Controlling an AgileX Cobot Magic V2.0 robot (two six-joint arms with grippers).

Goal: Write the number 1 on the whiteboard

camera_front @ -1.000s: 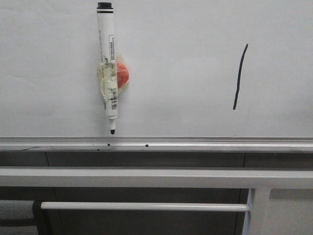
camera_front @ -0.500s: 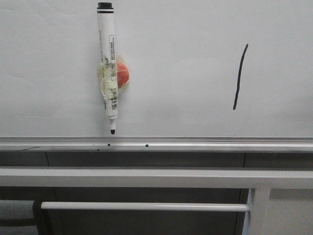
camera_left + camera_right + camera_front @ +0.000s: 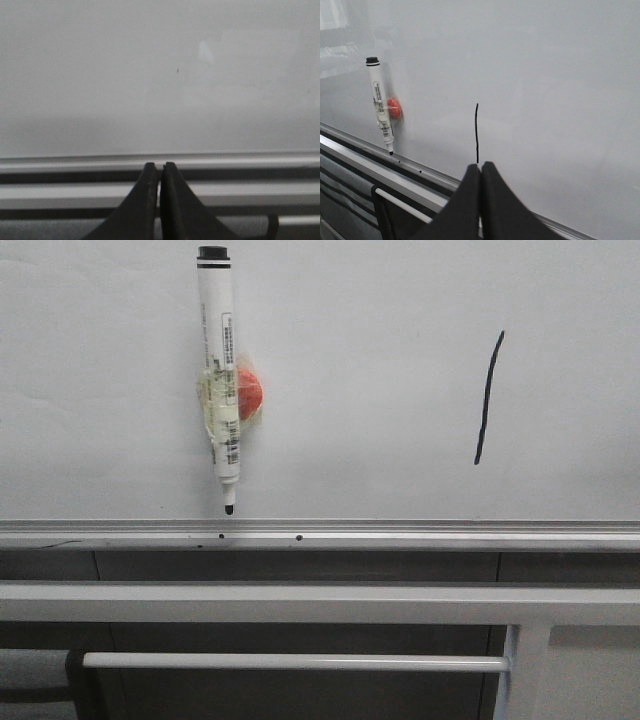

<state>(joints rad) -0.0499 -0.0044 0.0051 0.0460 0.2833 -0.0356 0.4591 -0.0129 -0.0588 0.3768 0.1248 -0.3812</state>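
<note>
The whiteboard [image 3: 380, 300] fills the upper part of the front view, with its silver edge rail [image 3: 400, 533] below. The number 1 [image 3: 487, 398], a thin black slanted stroke, stands on the board's right part; it also shows in the right wrist view [image 3: 476, 132]. A white marker [image 3: 219, 370] hangs upright on the board by an orange magnet [image 3: 248, 393], tip down and uncapped; it shows in the right wrist view too [image 3: 380, 105]. My left gripper [image 3: 159, 166] is shut and empty, by the rail. My right gripper [image 3: 480, 165] is shut and empty, just under the stroke. Neither gripper shows in the front view.
Small black dots [image 3: 299, 537] sit on the edge rail. Below it run a grey horizontal bar [image 3: 300, 602] and a white rod [image 3: 290, 662]. The board [image 3: 150, 75] is bare in the left wrist view.
</note>
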